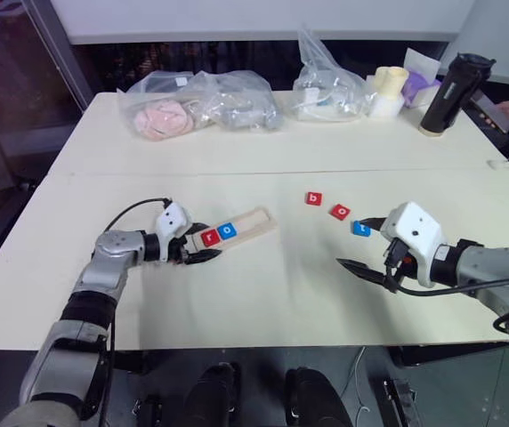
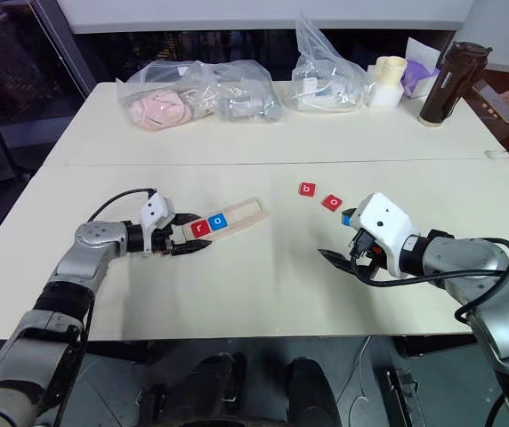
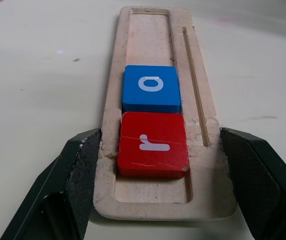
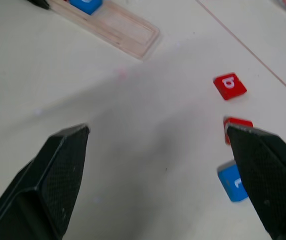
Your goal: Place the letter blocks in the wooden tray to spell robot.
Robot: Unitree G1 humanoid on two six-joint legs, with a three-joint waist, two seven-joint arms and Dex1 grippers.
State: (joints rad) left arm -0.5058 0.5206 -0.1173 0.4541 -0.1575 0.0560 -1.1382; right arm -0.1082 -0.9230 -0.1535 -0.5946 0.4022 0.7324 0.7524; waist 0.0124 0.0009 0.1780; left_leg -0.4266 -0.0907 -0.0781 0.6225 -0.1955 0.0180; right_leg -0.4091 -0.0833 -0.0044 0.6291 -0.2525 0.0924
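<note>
While we lean over the table (image 1: 263,302), the scene reads as follows.

Left arm: we reach it forward and inward along the near-left part of the table, forearm low, wrist bent toward the centre.
Left gripper (image 3: 153,165): clenched on the near end of the wooden tray (image 1: 246,224); in the left wrist view its two black fingers (image 3: 78,170) press the tray's two long sides.
Wooden tray: lies flat left of the table's middle, slanting away from our left hand toward the far right.
Red r block (image 3: 153,145): sits in the tray's slot at the gripped end.
Blue o block (image 3: 152,88): in the slot, touching the r block on its far side; the remainder of the slot is bare wood.
Right arm: we hold it bent at the near-right part of the table, wrist raised, pointing down and inward.
Right gripper (image 4: 158,165): released, jaws spread wide above the table, grasping nothing.
Red b block (image 1: 314,198): loose on the table right of centre, well apart from the tray.
Red o block (image 1: 340,212): just beside the b block, nearer our right hand.
Blue t block (image 1: 360,228): next in that slanting row, close to the right gripper's far finger.
Far edge: clear plastic bags (image 1: 201,102) and a dark bottle (image 1: 450,93) stand there.
</note>
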